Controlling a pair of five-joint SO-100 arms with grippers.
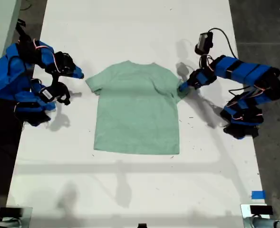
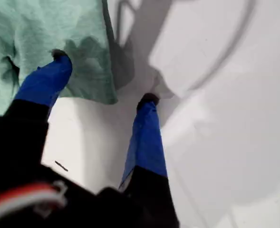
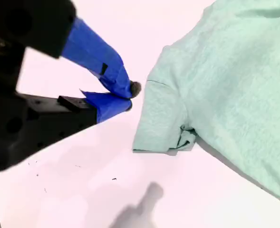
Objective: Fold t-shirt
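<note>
The t-shirt (image 1: 136, 109) lies flat near the middle of the white bench (image 1: 130, 185), neck toward the far edge in the exterior view, both short sleeves spread out. It is plain pale mint-green cloth, soft and faintly heathered, with a few shallow creases across the chest; its hem looks straight and its body roughly square.

My first gripper (image 2: 101, 78) is at the sleeve on the exterior view's right (image 1: 181, 86). Its blue fingers (image 2: 47, 80) stand well apart — one sits over the sleeve's cloth, the other is on bare bench just beside the sleeve edge. Whether the upper finger presses the fabric I cannot tell; nothing is pinched between them.

My second gripper (image 3: 130, 97) hangs near the sleeve on the exterior view's left (image 1: 81, 75), apart from the cloth. Its fingers (image 3: 109, 71) meet at the tips and hold nothing.

That sleeve's hem is curled under at one corner, hiding part of its edge. Only the arm on the left is cut off by the side of the exterior view
</note>
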